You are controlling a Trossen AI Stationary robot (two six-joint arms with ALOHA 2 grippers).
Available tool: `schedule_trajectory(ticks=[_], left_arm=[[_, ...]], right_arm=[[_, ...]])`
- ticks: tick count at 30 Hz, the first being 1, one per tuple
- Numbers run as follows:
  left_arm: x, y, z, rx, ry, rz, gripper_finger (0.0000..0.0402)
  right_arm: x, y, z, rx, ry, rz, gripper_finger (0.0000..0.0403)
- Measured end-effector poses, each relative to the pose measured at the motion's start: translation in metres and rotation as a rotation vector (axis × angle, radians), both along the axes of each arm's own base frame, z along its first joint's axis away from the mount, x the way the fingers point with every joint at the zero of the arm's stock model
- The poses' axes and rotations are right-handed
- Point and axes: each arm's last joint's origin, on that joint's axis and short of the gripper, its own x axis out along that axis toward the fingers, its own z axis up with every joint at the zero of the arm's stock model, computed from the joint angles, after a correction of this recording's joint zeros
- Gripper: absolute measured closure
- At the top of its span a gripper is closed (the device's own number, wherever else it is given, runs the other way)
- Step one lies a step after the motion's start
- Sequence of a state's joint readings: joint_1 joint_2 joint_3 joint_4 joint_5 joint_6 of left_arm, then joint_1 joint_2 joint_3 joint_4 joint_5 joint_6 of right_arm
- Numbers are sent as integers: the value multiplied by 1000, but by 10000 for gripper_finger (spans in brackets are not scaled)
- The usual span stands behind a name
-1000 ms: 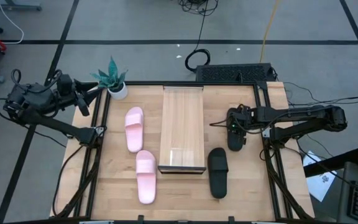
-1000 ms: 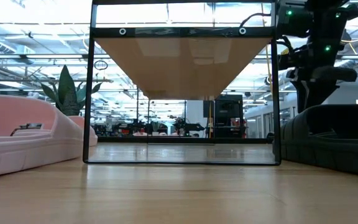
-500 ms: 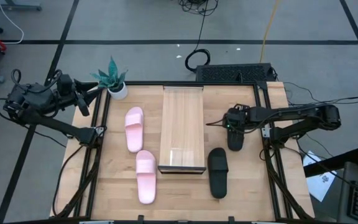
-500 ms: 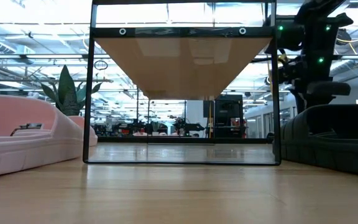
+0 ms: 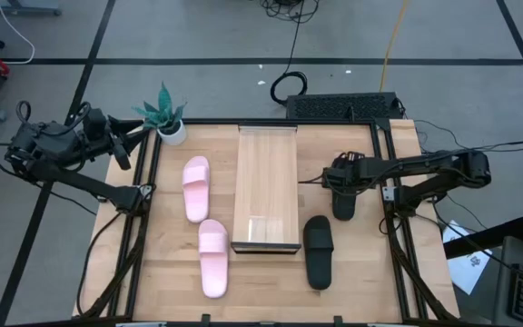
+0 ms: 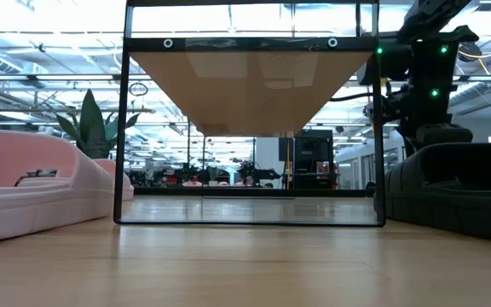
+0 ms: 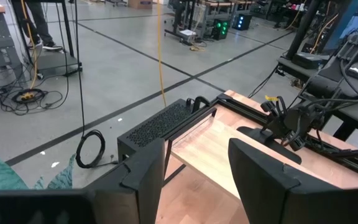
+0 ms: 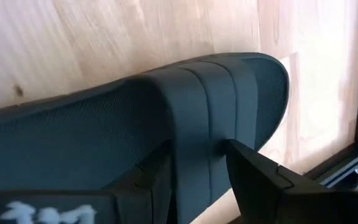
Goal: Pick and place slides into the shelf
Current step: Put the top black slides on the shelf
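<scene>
- Right wrist view shows the right tool (image 8: 194, 163) with its fingers straddling the strap of a black slide (image 8: 166, 118), not yet clenched; this is the grasp step.
- Next, I judge, it must pinch the strap, lift, and carry the slide left to the shelf (image 5: 266, 186), mid-worktop.
- That slide (image 5: 342, 202) lies right of the shelf; a second black slide (image 5: 317, 252) lies nearer.
- Count: two black slides, two pink slides (image 5: 195, 188) (image 5: 212, 258) left of the shelf, none shelved.
- Left tool (image 7: 194, 177) waits released at the far-left corner, by a potted plant (image 5: 166, 116).
</scene>
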State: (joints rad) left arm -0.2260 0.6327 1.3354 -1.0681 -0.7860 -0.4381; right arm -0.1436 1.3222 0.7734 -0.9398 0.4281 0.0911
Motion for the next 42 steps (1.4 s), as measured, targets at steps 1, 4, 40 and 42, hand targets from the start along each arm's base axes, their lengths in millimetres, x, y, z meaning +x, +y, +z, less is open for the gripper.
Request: schedule_trajectory(ticks=[1,4,40,42], left_arm=[[0,0,0,0,1,0,220],[0,0,0,1,6,0,220],[0,0,0,-8,-1,3,220],[0,0,0,-8,-1,5,220]], right_arm=[[0,0,-1,-13,9,-3,266],[1,-1,-4,-43,30,-18,266],[8,-4,127,-152,-255,30,401],[9,-6,157,-234,-285,59,401]])
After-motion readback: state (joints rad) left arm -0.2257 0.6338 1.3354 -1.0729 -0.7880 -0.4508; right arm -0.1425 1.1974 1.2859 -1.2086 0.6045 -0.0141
